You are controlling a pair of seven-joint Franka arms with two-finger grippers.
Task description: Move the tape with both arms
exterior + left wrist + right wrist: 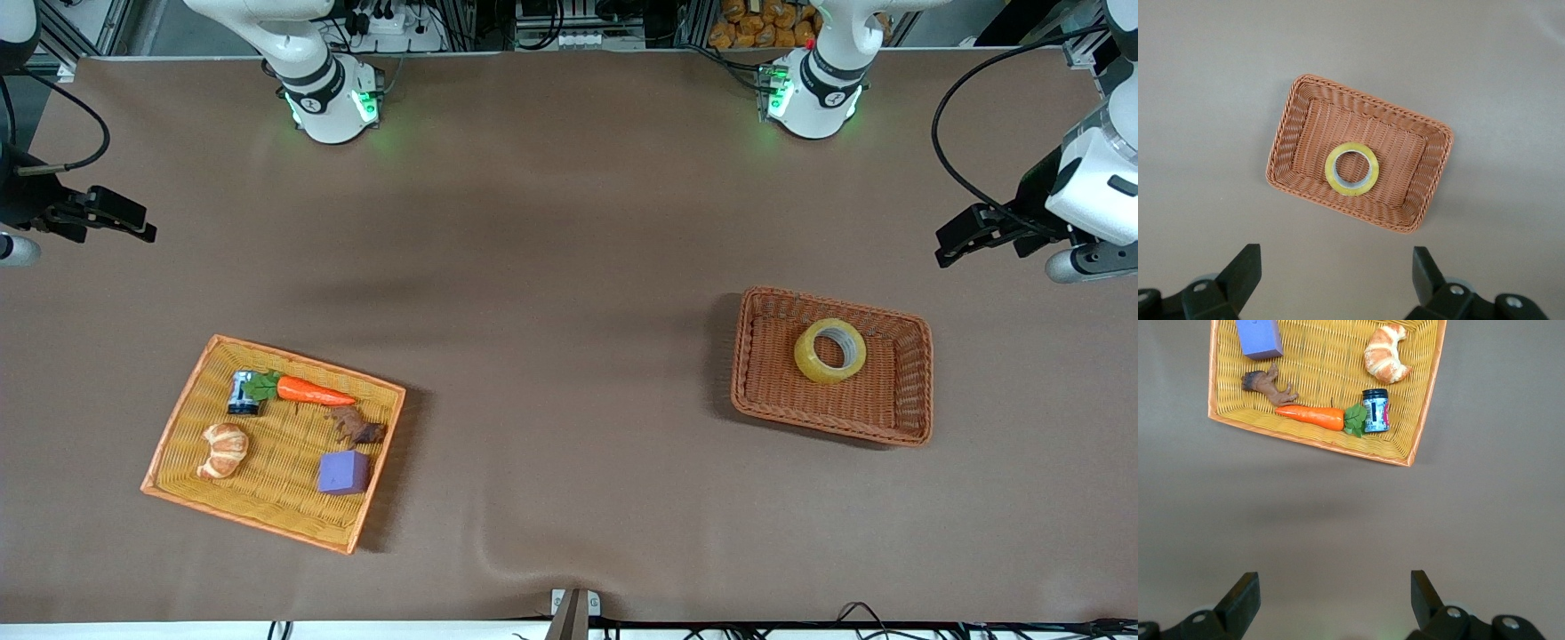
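The tape [830,350], a yellowish ring with a grey-white core, lies flat in the brown wicker basket [907,391] toward the left arm's end of the table; it also shows in the left wrist view [1351,169]. My left gripper [951,251] hangs open and empty above the bare table beside that basket, its fingers [1245,270] wide apart. My right gripper [133,228] is open and empty, high over the right arm's end of the table; its fingers [1423,593] are wide apart over bare cloth.
An orange-yellow wicker tray [182,400] toward the right arm's end holds a carrot [311,390], a croissant [222,450], a purple cube [343,472], a small dark jar [244,393] and a brown figure [357,428]. A brown cloth [569,267] covers the table.
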